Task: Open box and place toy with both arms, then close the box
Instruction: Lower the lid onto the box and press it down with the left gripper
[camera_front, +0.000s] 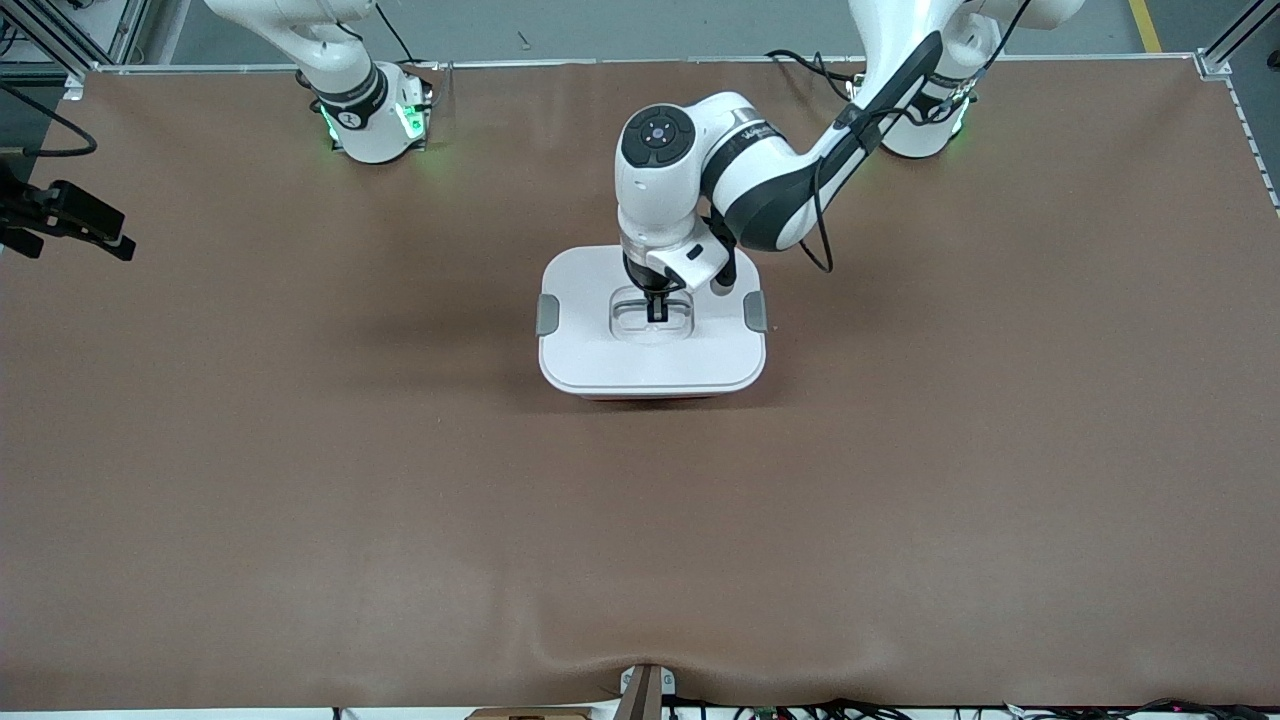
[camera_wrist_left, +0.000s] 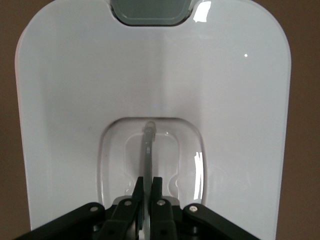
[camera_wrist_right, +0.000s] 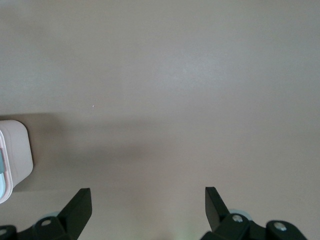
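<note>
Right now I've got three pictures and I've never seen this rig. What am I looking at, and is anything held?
Two white robot arms stand at a brown table. The wide picture looks down from across the table; the other two come from cameras on each arm's wrist. The only thing on the table is the box, its white lid on, grey clips at the sides. The toy is not in sight. The left gripper is down in the lid's recessed centre, shut on the handle. The right arm waits, its gripper open over bare table toward its own end.
</note>
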